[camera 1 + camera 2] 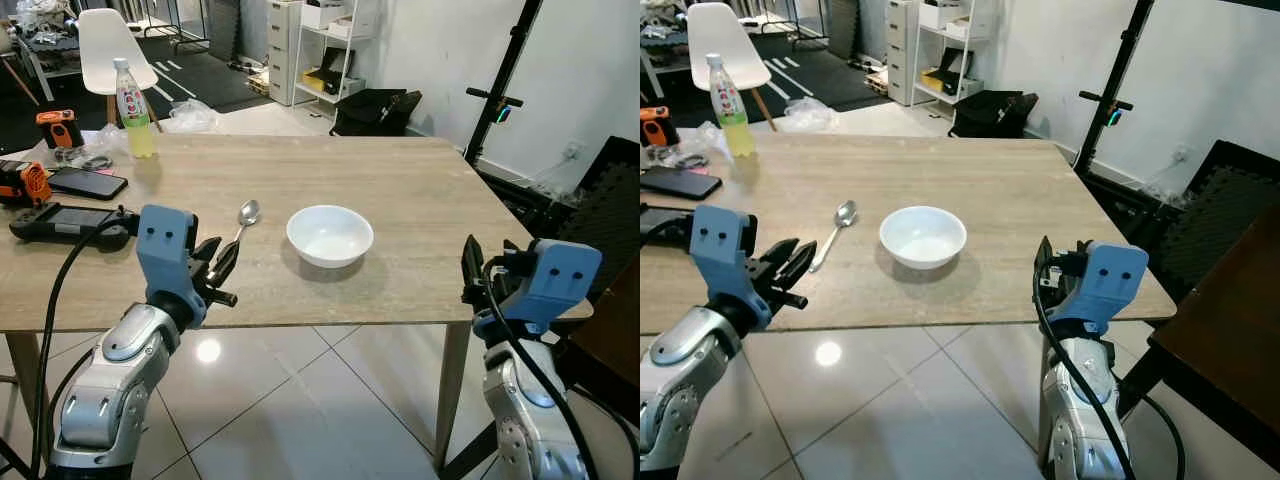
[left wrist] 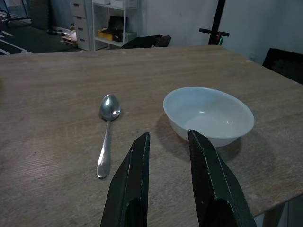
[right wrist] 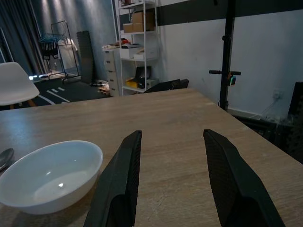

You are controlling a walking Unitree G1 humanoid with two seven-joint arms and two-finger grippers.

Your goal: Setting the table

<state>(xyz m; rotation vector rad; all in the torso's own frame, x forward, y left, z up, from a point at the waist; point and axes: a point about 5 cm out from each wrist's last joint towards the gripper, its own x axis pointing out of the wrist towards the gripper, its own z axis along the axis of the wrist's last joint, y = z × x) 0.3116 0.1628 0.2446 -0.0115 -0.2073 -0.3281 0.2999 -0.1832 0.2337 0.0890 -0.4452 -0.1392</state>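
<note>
At the near edge of a wooden table [image 1: 420, 190], the robot's left gripper [image 1: 222, 264] hovers well above the tabletop with its two black fingers [image 2: 134, 182] parted and nothing between them. Just ahead of its fingertips lies a metal spoon [image 1: 243, 222], handle toward the gripper and bowl pointing away. A white bowl [image 1: 330, 235] sits beside the spoon, ahead of the left gripper and slightly to its right, apart from both.

The right gripper [image 1: 470, 268] is raised at the table's near right edge, fingers [image 3: 119, 179] spread wide and holding nothing; the bowl lies ahead of it and to its left.

Farther off, beyond the left gripper, a phone [image 1: 88, 183], a black controller [image 1: 60, 222] and a bottle of yellow drink [image 1: 134, 110] stand along the table's left side.
</note>
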